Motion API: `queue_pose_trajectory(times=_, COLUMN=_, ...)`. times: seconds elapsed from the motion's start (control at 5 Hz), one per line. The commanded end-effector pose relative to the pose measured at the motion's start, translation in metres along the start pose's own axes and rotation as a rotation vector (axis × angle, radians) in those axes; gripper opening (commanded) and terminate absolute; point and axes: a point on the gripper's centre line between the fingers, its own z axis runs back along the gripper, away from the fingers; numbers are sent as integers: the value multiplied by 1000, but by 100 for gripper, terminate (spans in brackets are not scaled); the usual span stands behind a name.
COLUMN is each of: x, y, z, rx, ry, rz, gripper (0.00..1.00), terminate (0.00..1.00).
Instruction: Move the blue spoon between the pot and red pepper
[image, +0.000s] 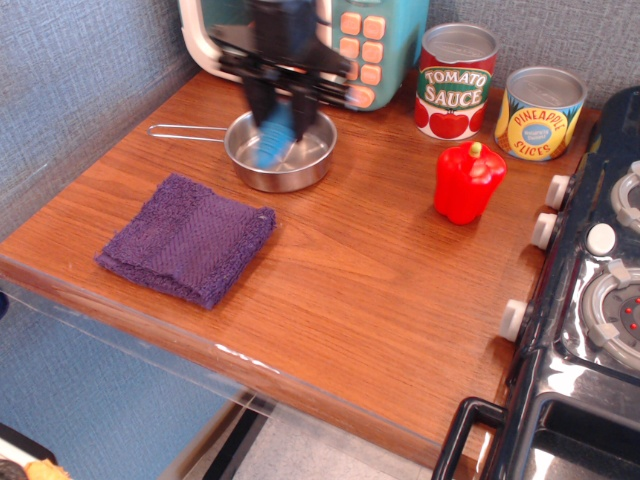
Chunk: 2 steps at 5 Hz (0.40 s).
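Note:
My gripper (283, 112) is blurred with motion and hangs over the pot (300, 160), a shallow round steel pan with a thin wire handle pointing left. It is shut on the blue spoon (274, 140), whose blue handle hangs down from the fingers above the pot's bowl. The red pepper (467, 181), glossy with a yellow-green stem, stands upright on the wooden counter to the right of the pot. A stretch of bare wood lies between the pot and the pepper.
A folded purple cloth (188, 238) lies front left. A toy microwave (360, 40) stands at the back behind the gripper. A tomato sauce can (455, 82) and a pineapple can (540, 112) stand back right. A toy stove (590, 300) borders the counter's right edge.

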Motion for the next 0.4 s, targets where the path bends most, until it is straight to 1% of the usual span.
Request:
queue_pose_trajectory(times=0.0, x=2, y=-55, z=-28, rx=38, ry=83, rz=20, gripper=0, terminate=0)
queue_pose_trajectory(times=0.2, x=4, y=-41, z=-56, rx=64, ry=151, rz=132, gripper=0, terminate=0)
